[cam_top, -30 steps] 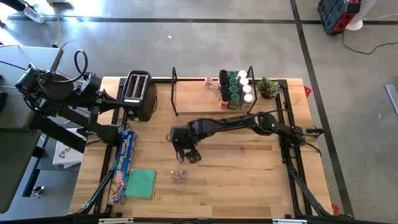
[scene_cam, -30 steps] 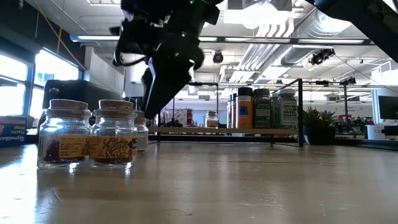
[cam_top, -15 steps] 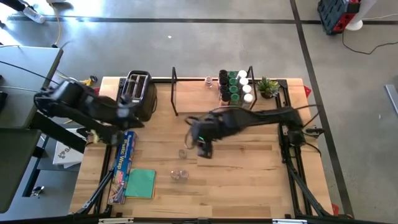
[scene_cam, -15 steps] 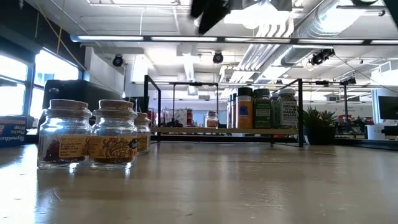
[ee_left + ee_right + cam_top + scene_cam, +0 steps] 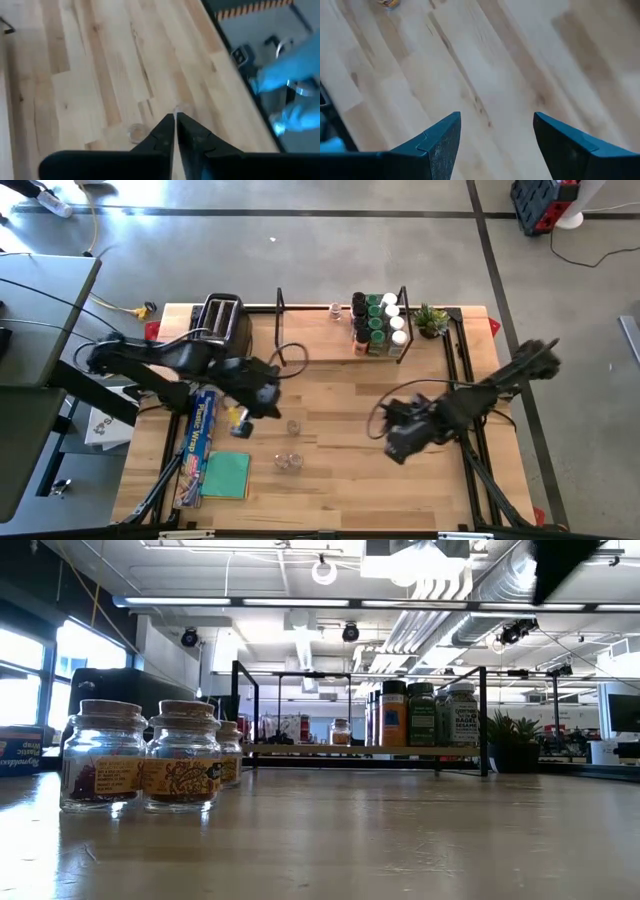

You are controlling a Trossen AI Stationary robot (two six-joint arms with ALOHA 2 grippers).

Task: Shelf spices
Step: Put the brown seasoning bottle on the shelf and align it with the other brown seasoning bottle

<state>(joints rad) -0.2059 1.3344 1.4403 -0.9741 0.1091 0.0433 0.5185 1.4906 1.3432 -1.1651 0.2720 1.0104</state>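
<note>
Clearly the loose spice jars (image 5: 289, 461) (standing upright on the table (image 5: 340, 480), well apart from the shelf (image 5: 320, 358)) are nearer the left gripper (image 5: 265, 395), whose fingers are pressed together. The right gripper (image 5: 398, 442), fingers apart and empty, is farther off.

Bright, even overhead light (ceiling strips glare), with both wrist views motion-blurred.

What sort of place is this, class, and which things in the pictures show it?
Probably a robotics lab or workshop in an open office: a wooden table on a concrete floor, exposed ducts overhead, and a toaster and spice shelf staged like a kitchen.
</note>
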